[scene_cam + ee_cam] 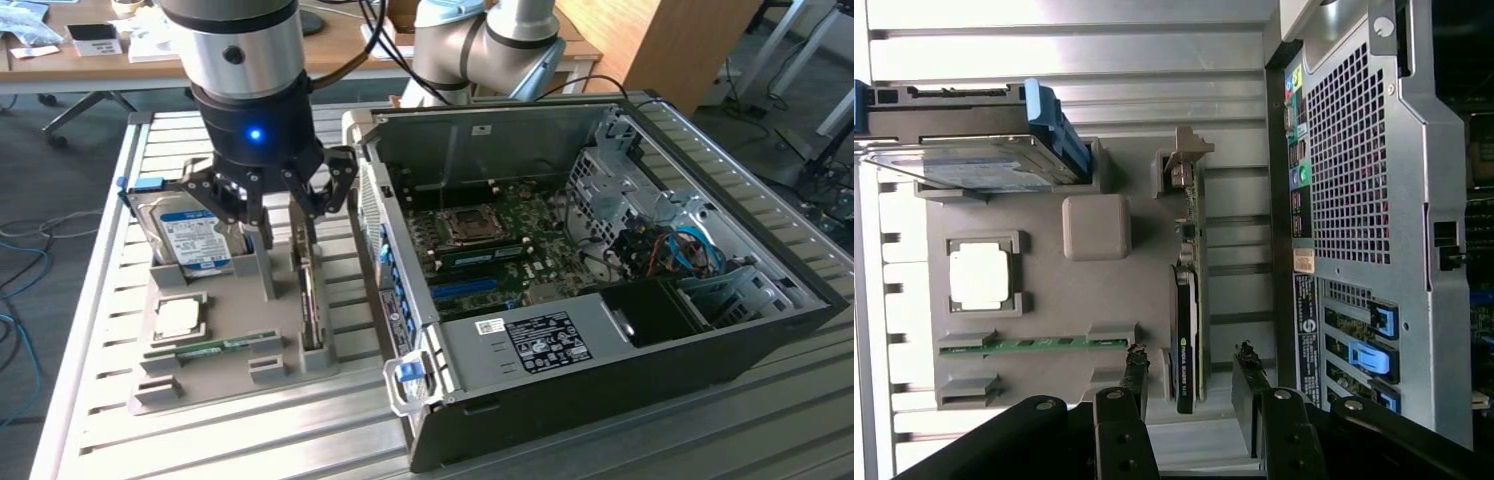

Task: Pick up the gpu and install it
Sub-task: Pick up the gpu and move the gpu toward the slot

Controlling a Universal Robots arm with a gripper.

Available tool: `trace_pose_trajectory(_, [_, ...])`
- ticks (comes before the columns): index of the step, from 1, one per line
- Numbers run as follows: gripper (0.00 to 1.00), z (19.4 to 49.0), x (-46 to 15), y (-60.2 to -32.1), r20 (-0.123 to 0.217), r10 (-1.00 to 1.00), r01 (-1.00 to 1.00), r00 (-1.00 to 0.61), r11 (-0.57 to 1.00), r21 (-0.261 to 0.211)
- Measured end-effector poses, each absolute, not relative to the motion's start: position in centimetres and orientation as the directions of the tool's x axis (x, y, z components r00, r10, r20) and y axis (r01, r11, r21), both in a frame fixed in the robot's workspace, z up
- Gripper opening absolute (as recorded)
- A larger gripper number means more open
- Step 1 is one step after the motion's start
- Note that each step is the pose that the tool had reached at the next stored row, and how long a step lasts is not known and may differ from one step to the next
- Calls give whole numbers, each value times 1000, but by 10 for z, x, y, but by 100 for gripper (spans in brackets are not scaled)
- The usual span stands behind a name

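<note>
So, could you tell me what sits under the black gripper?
The thin green gpu with black cooler stands on edge in the grey tray, which hides its lower edge.

The exterior view looks down at a slant from high up and some way off. It takes in the ribbed silver metal table [94, 400], the flat grey plastic parts tray [214, 378] on it, the whole open black computer case [747, 335] and the arm's black gripper [283, 235] above the tray. The wrist view sits just behind that gripper [1191, 352] and faces straight down, close over the tray [1044, 300]. The 2 views share the tray, the table [1054, 60] around it and the case [1354, 200] on its side nearest the tray.
</note>
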State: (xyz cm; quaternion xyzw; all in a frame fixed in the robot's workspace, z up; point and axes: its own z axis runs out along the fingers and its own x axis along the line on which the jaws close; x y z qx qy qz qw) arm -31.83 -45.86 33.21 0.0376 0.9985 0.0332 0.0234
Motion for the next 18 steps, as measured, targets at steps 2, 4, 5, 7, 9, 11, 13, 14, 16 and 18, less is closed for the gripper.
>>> trace_pose_trajectory(2, [47,331,-318,-459,-44,77,74,-996,995,68])
trace_pose_trajectory(4, [47,330,-318,-459,-44,77,74,-996,995,68])
trace_pose_trajectory(5, [47,330,-318,-459,-44,77,74,-996,995,68])
trace_pose_trajectory(7, [47,329,-318,-459,-44,77,74,-996,995,68])
trace_pose_trajectory(9, [47,328,-318,-459,-44,77,74,-996,995,68])
trace_pose_trajectory(11, [47,328,-318,-459,-44,77,74,-996,995,68])
trace_pose_trajectory(13, [47,328,-318,-459,-44,77,74,-996,995,68])
trace_pose_trajectory(14, [47,327,-318,-459,-44,77,74,-996,995,68])
trace_pose_trajectory(16, [47,327,-318,-459,-44,77,74,-996,995,68])
trace_pose_trajectory(18, [47,327,-318,-459,-44,77,74,-996,995,68])
